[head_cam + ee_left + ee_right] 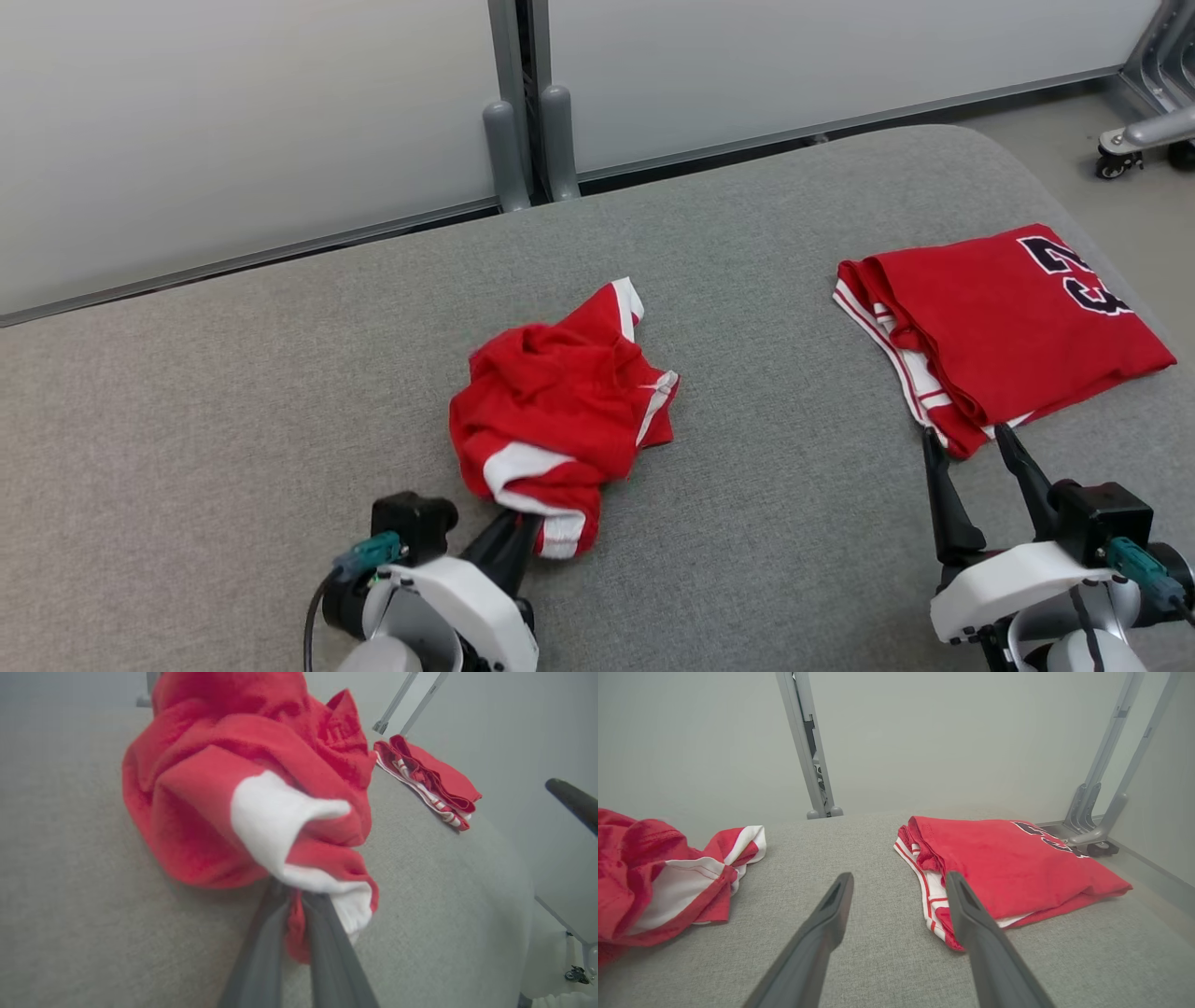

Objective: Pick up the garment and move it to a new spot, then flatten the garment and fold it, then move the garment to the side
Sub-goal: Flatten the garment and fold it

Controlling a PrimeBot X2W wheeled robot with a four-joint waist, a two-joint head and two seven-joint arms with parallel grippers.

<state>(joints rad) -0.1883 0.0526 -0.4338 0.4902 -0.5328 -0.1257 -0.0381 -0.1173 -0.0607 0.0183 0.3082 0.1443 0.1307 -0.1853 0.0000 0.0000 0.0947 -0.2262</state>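
At the centre of the head view, the crumpled red garment is lying on the grey bench, its white-banded lower edge reaching into the left end effector at the lower left. That end effector's fingers are pressing together, pinching the red-and-white hem. At the lower right, the right end effector is standing spread wide, gripping nothing, its tips just beside the folded red jersey.

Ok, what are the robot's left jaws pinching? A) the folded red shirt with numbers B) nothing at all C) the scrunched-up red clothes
C: the left jaws are shut on the white-trimmed edge of the scrunched-up red garment, while the folded shirt lies apart on the right.
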